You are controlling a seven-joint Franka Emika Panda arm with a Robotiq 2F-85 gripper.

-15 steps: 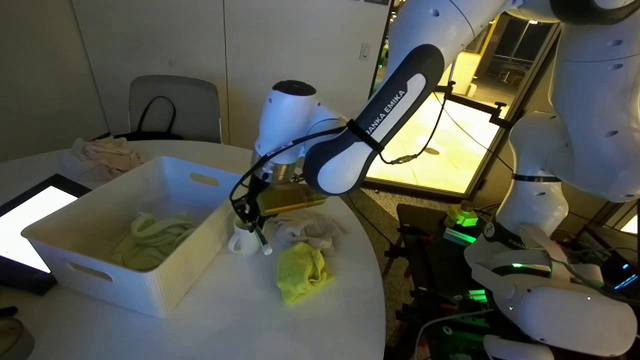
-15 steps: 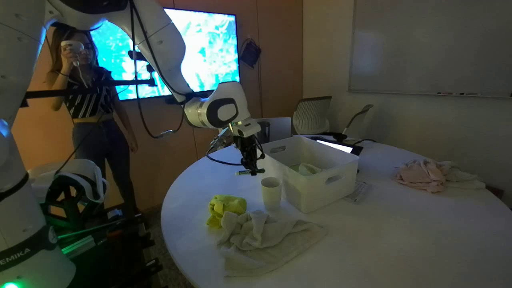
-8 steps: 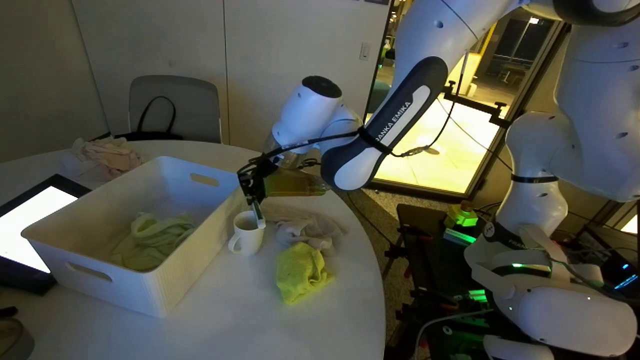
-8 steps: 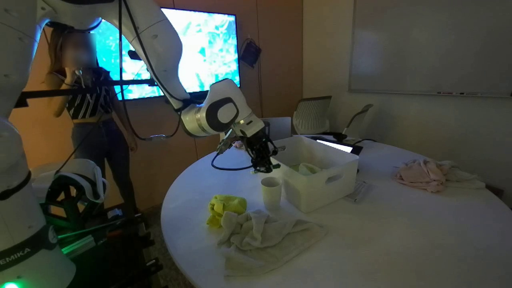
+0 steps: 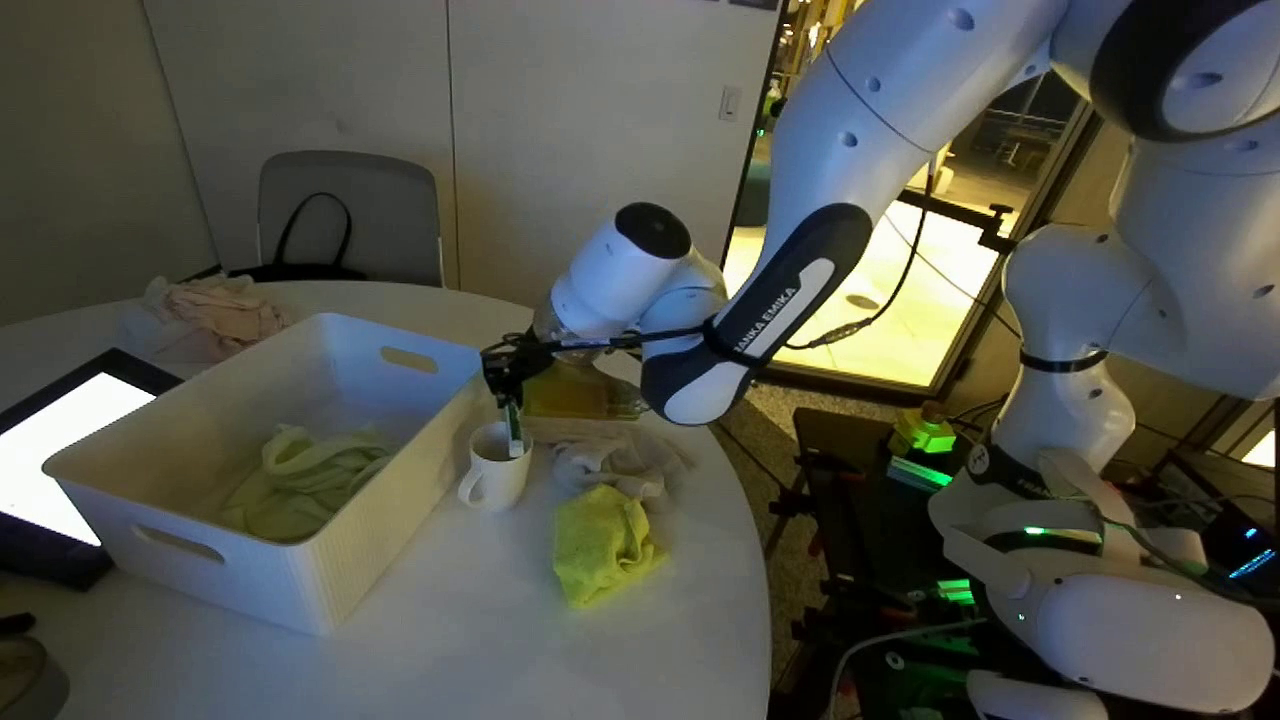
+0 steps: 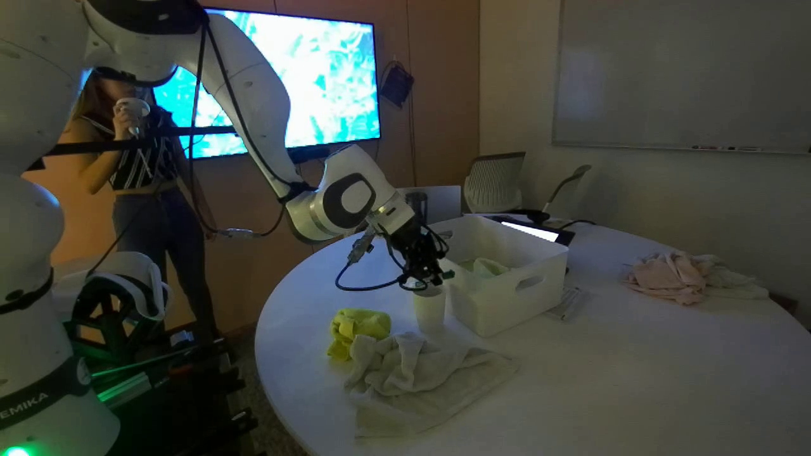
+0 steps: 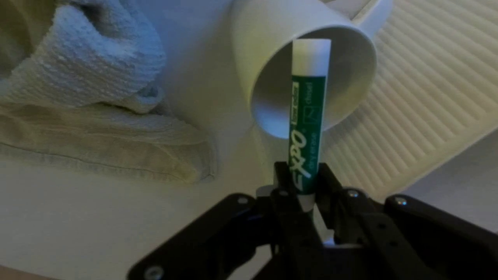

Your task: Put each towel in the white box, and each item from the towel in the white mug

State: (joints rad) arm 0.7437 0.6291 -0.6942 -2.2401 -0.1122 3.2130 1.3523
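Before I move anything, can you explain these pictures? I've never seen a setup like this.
The machine is a single robot arm. Two views come from cameras outside it, looking from different places; the third comes from a camera on its wrist, looking past the fingers. Those are closed on a marker. In the wrist view it overlaps the mouth of the mug; whether its end is inside, I can't tell. On the table, the mug stands beside a box holding a pale green towel. A yellow towel and a greyish towel lie near the mug, a pink cloth farther off.
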